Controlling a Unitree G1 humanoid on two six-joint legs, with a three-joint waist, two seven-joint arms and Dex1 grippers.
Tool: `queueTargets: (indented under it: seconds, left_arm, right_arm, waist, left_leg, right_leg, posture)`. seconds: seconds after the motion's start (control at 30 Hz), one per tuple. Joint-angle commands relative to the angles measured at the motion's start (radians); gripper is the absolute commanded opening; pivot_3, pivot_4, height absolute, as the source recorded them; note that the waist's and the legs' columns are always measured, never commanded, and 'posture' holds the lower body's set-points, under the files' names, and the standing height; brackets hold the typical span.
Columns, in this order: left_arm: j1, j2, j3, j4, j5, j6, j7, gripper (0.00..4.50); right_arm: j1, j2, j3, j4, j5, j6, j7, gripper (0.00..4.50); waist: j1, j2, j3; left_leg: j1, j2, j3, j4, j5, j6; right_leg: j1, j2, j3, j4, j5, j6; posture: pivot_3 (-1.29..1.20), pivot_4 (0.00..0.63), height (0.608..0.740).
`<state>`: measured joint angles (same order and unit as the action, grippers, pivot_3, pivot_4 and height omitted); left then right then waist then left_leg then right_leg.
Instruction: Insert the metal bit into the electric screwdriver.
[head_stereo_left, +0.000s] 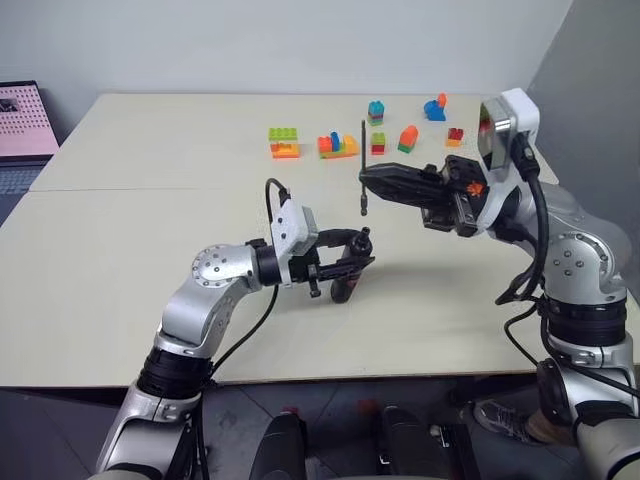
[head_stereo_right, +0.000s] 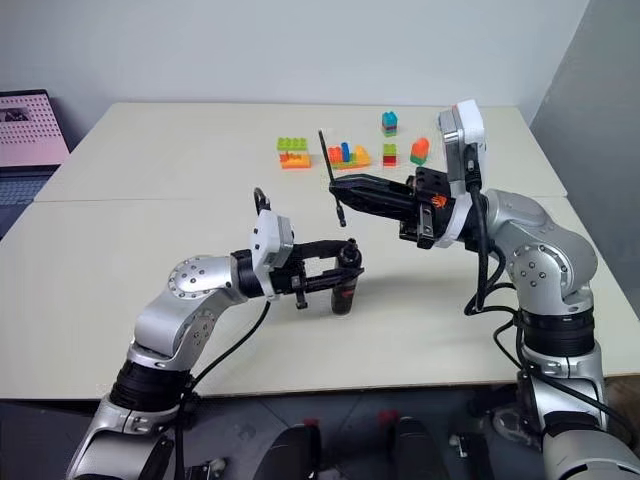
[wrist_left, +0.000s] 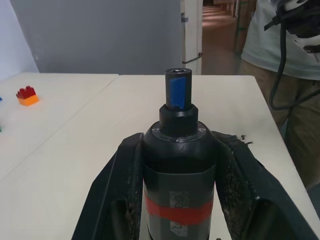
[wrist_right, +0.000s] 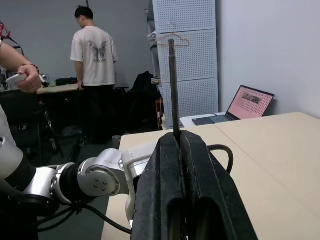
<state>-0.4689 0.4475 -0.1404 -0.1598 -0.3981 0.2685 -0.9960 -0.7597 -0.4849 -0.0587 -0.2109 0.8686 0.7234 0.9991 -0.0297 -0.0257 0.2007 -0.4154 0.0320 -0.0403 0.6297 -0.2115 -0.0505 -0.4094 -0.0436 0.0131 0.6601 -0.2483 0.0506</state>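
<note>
Nearest, the electric screwdriver (head_stereo_right: 343, 284) is clamped upright in the left gripper (head_stereo_right: 347, 262), just above the worktop (head_stereo_right: 150, 180). Slightly farther, the metal bit (head_stereo_right: 333, 178) is pinched upright by the closed right gripper (head_stereo_right: 335, 187). Toy bricks (head_stereo_right: 340, 154) are seen beyond.

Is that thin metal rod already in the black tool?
Not yet. The metal bit is pinched in the right gripper, apart from the electric screwdriver in the left gripper.
</note>
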Motion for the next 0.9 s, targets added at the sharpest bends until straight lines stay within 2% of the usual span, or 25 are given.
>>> queueTargets:
  seconds: [0.03,0.3,0.5,0.9]
  left_arm:
    - [0.015,0.025,0.038,0.029,-0.007,-0.043,-0.032,1.64]
    - [0.026,0.076,0.065,0.069,-0.031,-0.043,-0.072,1.64]
    - [0.038,0.080,0.058,0.055,-0.040,-0.047,-0.070,1.64]
    - [0.035,0.083,0.056,0.063,-0.039,-0.046,-0.073,1.64]
  right_arm:
    - [0.001,0.011,-0.016,-0.002,0.007,-0.035,0.016,0.00]
    - [0.006,0.050,0.011,0.021,-0.015,-0.076,0.027,0.00]
    - [0.004,0.083,0.036,0.037,-0.019,-0.087,0.052,0.00]
    - [-0.009,0.108,0.103,0.129,-0.124,-0.207,0.155,0.00]
  waist:
    - [0.000,0.000,0.000]
    - [-0.003,0.000,0.000]
    - [-0.002,0.000,0.000]
    - [-0.002,0.000,0.000]
  left_leg:
    - [0.000,0.000,0.000,0.000,0.000,0.000]
    - [0.001,0.000,0.000,0.000,0.001,0.001]
    - [0.002,0.001,0.000,0.000,0.001,0.001]
    - [0.003,0.002,0.000,0.000,0.001,0.001]
  right_leg:
    - [0.000,0.000,0.000,0.000,0.000,0.001]
    - [0.000,0.001,0.001,0.002,0.000,0.001]
    - [0.001,0.002,0.000,0.003,0.000,0.001]
    - [0.001,0.002,0.001,0.003,0.000,0.001]
  posture:
    - [0.00,0.150,0.740]
    - [0.00,0.150,0.740]
    - [0.00,0.150,0.740]
    - [0.00,0.150,0.740]
